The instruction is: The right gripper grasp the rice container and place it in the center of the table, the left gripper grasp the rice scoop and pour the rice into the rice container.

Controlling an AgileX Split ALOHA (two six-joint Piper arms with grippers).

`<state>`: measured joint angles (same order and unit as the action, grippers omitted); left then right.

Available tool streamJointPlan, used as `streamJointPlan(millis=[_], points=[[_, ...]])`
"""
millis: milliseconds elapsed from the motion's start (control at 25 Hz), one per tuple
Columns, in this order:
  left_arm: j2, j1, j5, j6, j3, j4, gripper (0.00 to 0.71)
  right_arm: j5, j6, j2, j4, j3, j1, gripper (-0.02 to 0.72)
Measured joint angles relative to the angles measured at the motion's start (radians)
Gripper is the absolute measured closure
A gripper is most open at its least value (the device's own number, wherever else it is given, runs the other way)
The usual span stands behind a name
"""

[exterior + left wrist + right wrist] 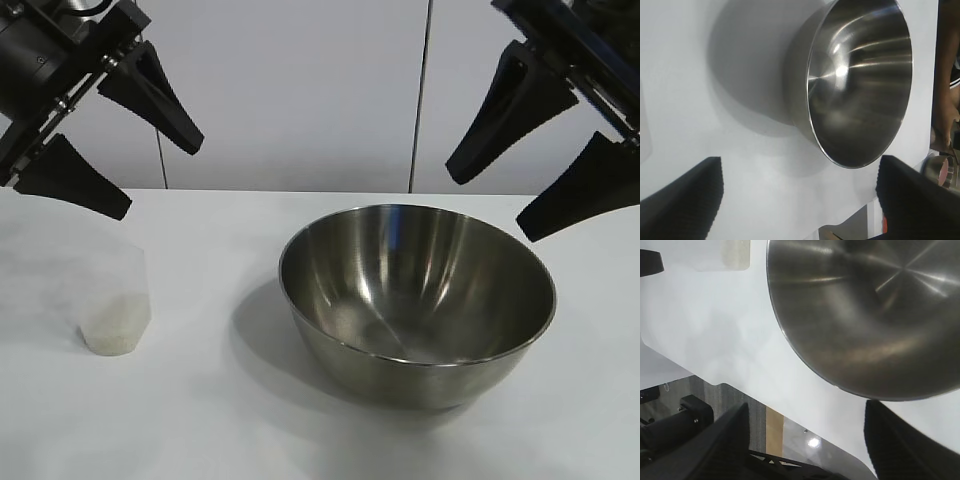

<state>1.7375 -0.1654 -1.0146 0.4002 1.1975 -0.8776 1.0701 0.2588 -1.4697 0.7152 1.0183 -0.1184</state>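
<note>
The rice container, a large shiny steel bowl, stands upright and empty on the white table, a little right of centre. The rice scoop, a small clear plastic cup, stands at the left with white rice in its bottom. My left gripper hangs open in the air above the scoop, touching nothing. My right gripper hangs open above the bowl's far right rim, also empty. The left wrist view shows the bowl beyond the open gripper. The right wrist view shows the bowl, the scoop and the open gripper.
A pale panelled wall rises behind the table's far edge. In the right wrist view the table's edge runs close under the gripper, with floor and a black arm base beyond it.
</note>
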Motion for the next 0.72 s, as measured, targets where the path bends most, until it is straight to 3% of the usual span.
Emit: streamJointPlan(millis=[200, 320, 440, 640, 720], points=[[0.000, 0.000, 0.000, 0.000, 0.000, 0.000, 0.107, 0.005, 0.001, 0.000, -0.001, 0.002, 0.000, 0.252], [0.000, 0.000, 0.000, 0.000, 0.000, 0.000, 0.107, 0.055, 0.015, 0.000, -0.050, 0.045, 0.000, 0.252], [0.000, 0.000, 0.000, 0.000, 0.000, 0.000, 0.107, 0.126, -0.016, 0.000, -0.203, 0.147, 0.000, 0.252], [0.000, 0.000, 0.000, 0.000, 0.000, 0.000, 0.107, 0.143, -0.170, 0.000, -0.555, 0.238, 0.000, 0.252], [0.000, 0.000, 0.000, 0.000, 0.000, 0.000, 0.107, 0.143, -0.193, -0.003, -0.629, 0.229, 0.000, 0.252]])
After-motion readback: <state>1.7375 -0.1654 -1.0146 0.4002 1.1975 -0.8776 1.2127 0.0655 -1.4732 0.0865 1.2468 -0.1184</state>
